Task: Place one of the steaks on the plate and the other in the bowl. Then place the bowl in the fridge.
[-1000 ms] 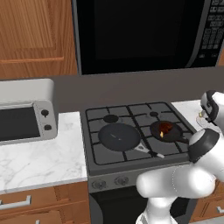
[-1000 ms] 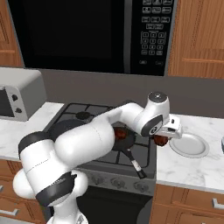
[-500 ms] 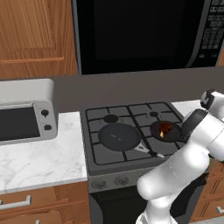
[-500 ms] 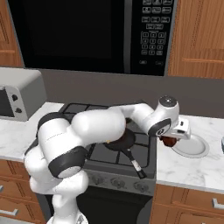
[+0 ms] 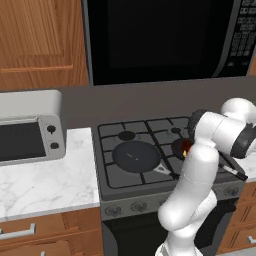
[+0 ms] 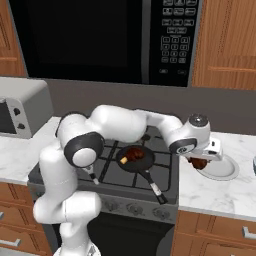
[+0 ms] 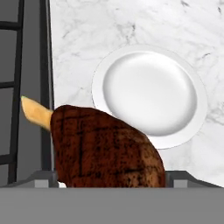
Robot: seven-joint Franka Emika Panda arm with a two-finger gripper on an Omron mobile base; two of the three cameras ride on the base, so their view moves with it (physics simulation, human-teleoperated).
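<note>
- the end effector (image 6: 201, 161) is clamped on a steak (image 7: 105, 148); in the hand view the dark grilled meat sits between the finger tips at the bottom of the frame, its orange-yellow tail pointing up and to the left.
- in the right base view this held steak (image 6: 199, 163) hangs under the hand, above the left rim of the plate (image 6: 226, 171), where the stove meets the table.
- the relation that matters: in the hand view the plate (image 7: 192, 83) lies ahead of the meat and a little to its right, its near-left rim partly hidden behind the steak. the meat is not yet centred over the dish, so i judge that a short further reach toward the plate's middle is needed before letting go.
- the steak's long axis runs slantwise in the hand view, from the pale tail at upper left to the broad end at lower right; the broad end is the part nearest the plate.
- the plate rests on the marble table, just beside the stove's right edge, and looks bare.
- the second steak (image 6: 134, 153) lies in the black frying pan (image 6: 136, 161) on the stove's front right burner, well apart from the hand; it shows as a reddish spot (image 5: 183, 147) in the left base view.
</note>
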